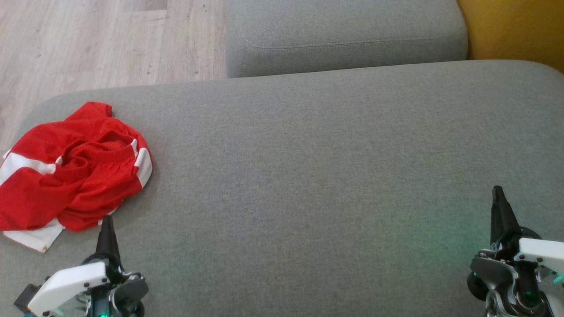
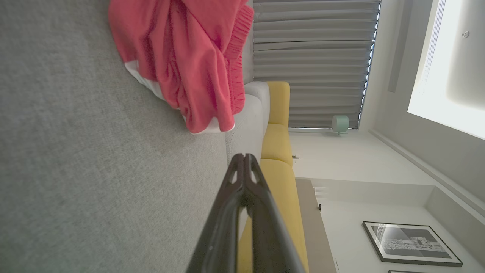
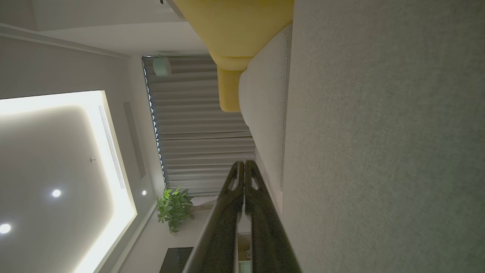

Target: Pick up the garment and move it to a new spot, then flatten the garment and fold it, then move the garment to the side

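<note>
Both pairs of fingers are pressed together and hold nothing. The left gripper [image 1: 107, 225] [image 2: 244, 158] points at the near edge of the garment [image 1: 75, 171] [image 2: 189, 57], a crumpled red piece with white bands lying at the near left of the grey seat [image 1: 308, 176]. The right gripper [image 1: 498, 196] [image 3: 244, 165] sits at the near right, well apart from the garment. The head view adds the wooden floor [image 1: 88, 44] at the far left. The left wrist view adds a framed picture [image 2: 411, 242]. The right wrist view adds a potted plant [image 3: 174, 206]. Both wrist views catch the yellow sofa [image 2: 278, 151] [image 3: 235, 22] and grey curtain [image 2: 314, 57] [image 3: 201, 125].
</note>
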